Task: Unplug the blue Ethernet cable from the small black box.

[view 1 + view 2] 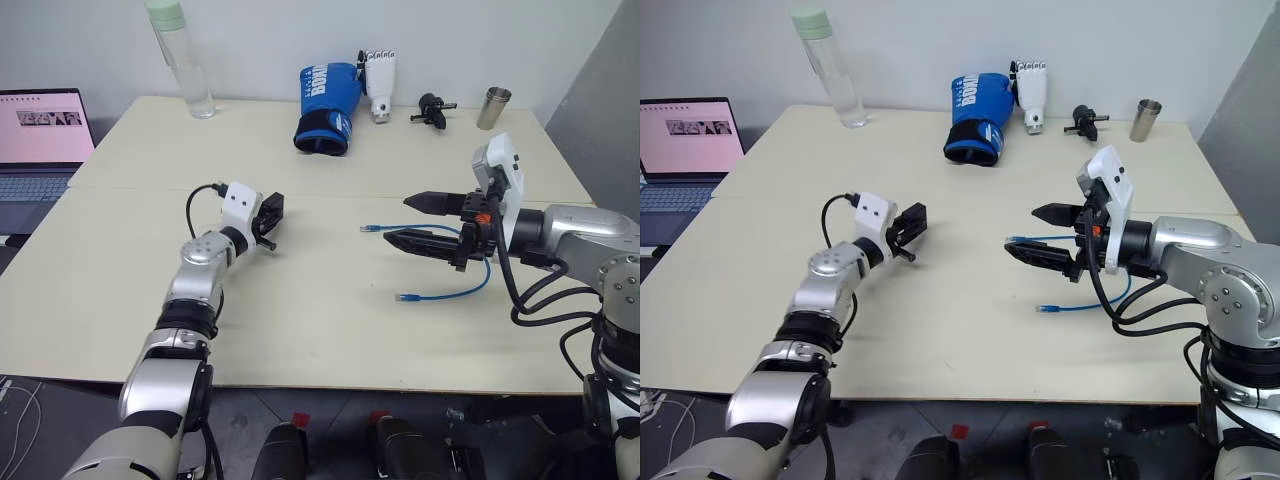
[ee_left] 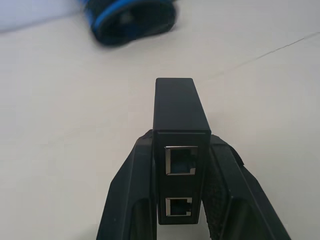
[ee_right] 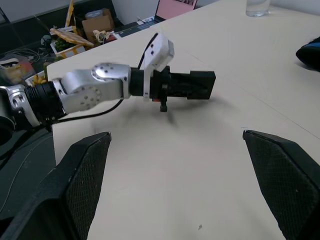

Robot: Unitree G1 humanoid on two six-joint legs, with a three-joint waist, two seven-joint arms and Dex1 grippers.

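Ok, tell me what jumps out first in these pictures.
The left gripper clamps the small black box above the table, both ports empty. The blue Ethernet cable lies unplugged beneath the wide-open right gripper. A blue boxing glove lies at the far edge.

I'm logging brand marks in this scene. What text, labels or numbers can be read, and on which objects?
"BOXI", white letters only partly legible, running sideways on the blue boxing glove; the rest is cut off.
Laptop screen: a page with small pictures; any text too small to read.
Small black box: two ports, no readable label.
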